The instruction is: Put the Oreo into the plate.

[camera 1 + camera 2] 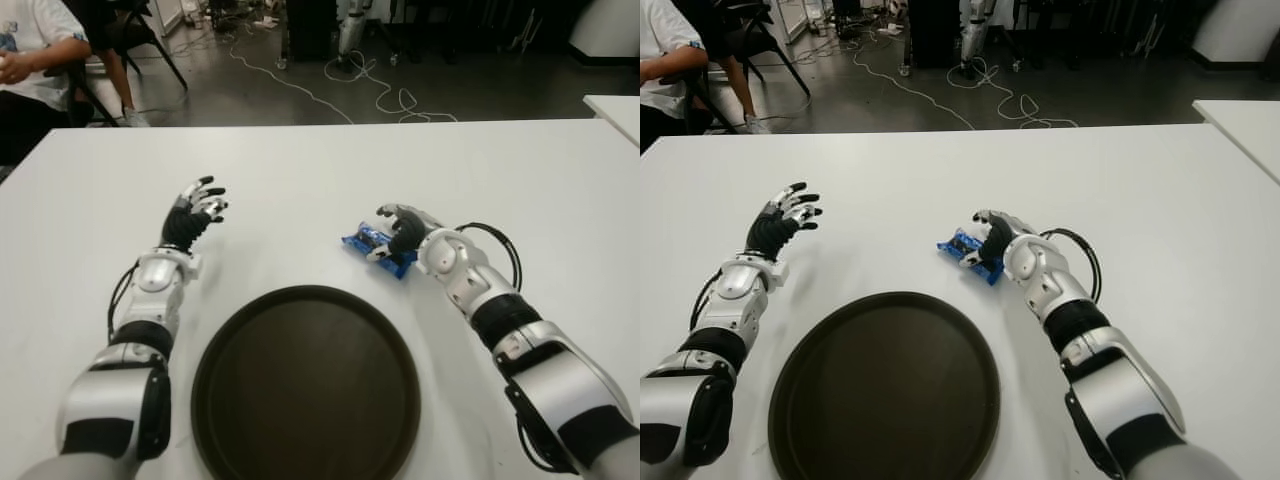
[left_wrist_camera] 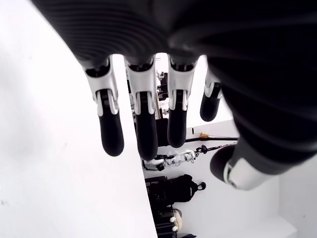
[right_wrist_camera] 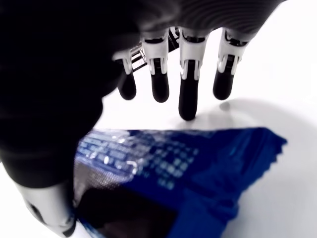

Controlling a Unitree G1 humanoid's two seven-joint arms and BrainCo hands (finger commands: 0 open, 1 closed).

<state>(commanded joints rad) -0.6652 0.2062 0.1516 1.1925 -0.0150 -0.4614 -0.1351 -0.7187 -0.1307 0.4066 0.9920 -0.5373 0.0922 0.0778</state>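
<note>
A blue Oreo packet (image 1: 366, 244) lies flat on the white table (image 1: 320, 180), just beyond the upper right rim of the dark round plate (image 1: 300, 390). My right hand (image 1: 400, 228) hovers over the packet's right end. In the right wrist view its fingers (image 3: 188, 94) stretch straight out past the packet (image 3: 173, 168), and the thumb sits at the packet's edge without clamping it. My left hand (image 1: 200, 205) is raised left of the plate, its fingers (image 2: 143, 134) spread and holding nothing.
A seated person (image 1: 30, 50) is at the far left beyond the table. Cables (image 1: 380, 95) trail across the floor behind the table's far edge. A corner of another white table (image 1: 615, 105) shows at the right.
</note>
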